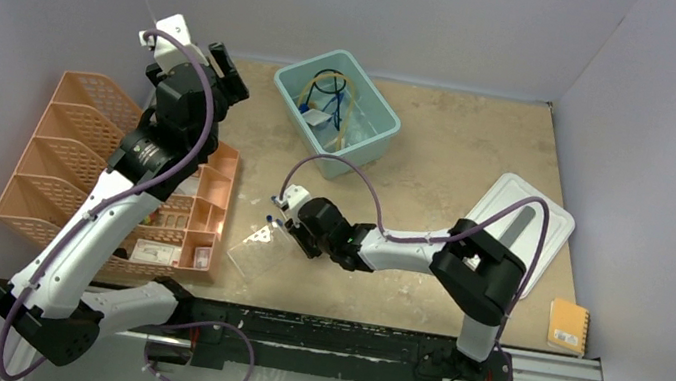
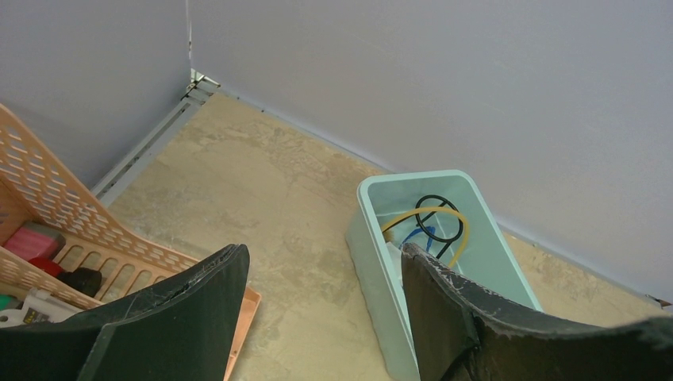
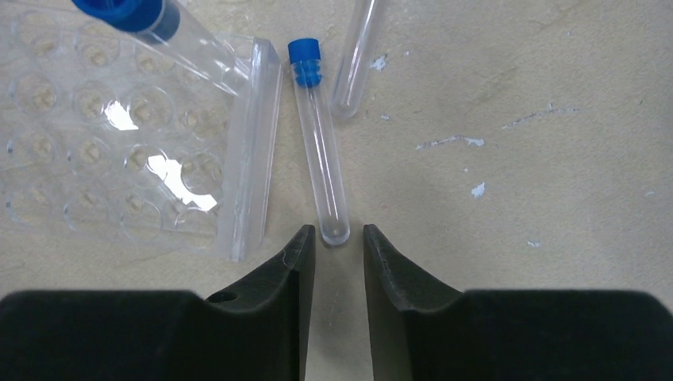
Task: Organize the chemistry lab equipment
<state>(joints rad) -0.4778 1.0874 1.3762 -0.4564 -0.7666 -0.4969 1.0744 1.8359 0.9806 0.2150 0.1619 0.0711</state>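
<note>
The blue-capped tube (image 3: 321, 151) lies flat on the table (image 3: 516, 198), just beside the short edge of the clear rack (image 3: 119, 143). Its cap points away from the right gripper (image 3: 334, 235) and its round bottom points toward it. I judge that it lies there because it must be stood in the rack, where another capped tube (image 3: 155, 22) rests over the wells. A bare tube (image 3: 355, 59), whose cap you cannot see, lies near on the other side.

The right gripper is lined up along the tube. Its jaws stand only a little apart, and the round bottom sits just at the gap between the tips with some room on each side, so nothing is gripped yet.

The left gripper (image 2: 321, 266) hangs high, its jaws wide apart and empty. It faces the teal bin (image 2: 369, 238), which holds the black wire ring stand (image 2: 440, 208) and the amber rubber tubing (image 2: 419, 213).
</note>
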